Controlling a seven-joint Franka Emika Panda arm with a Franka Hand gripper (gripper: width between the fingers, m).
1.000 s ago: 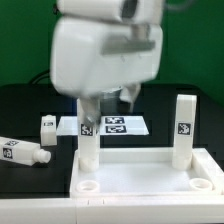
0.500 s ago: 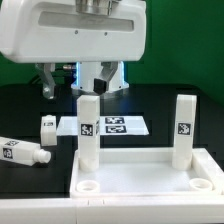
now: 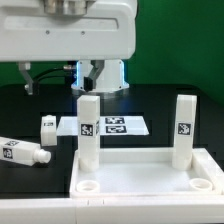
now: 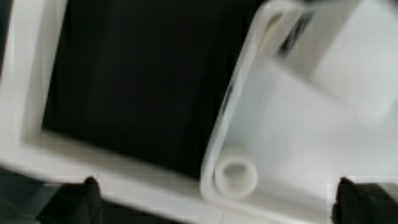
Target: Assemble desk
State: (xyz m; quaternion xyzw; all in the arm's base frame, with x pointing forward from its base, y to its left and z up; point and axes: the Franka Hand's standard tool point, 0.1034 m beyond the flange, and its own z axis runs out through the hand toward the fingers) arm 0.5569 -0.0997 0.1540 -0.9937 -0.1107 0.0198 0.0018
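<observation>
The desk's white tray-like tabletop [image 3: 150, 172] lies at the front of the black table. Two white square legs stand upright in its back corner sockets, the left leg [image 3: 89, 130] and the right leg [image 3: 184, 129]. Both front sockets [image 3: 88, 186] are bare. A third leg [image 3: 22, 152] lies on its side at the exterior view's left, and a fourth tagged leg lies end-on behind it. In the wrist view my gripper [image 4: 222, 203] is open, with nothing between its dark fingertips [image 4: 71, 200], high over a round socket [image 4: 235, 178] on the tabletop's rim [image 4: 267, 110].
The marker board [image 3: 113, 125] lies flat behind the tabletop. My arm's large white body [image 3: 70, 30] fills the top of the exterior view, above the left leg. The arm's base [image 3: 100, 75] stands at the back.
My hand, down at the left leg a second ago, has lifted well clear of it. The leg stays upright in its socket.
</observation>
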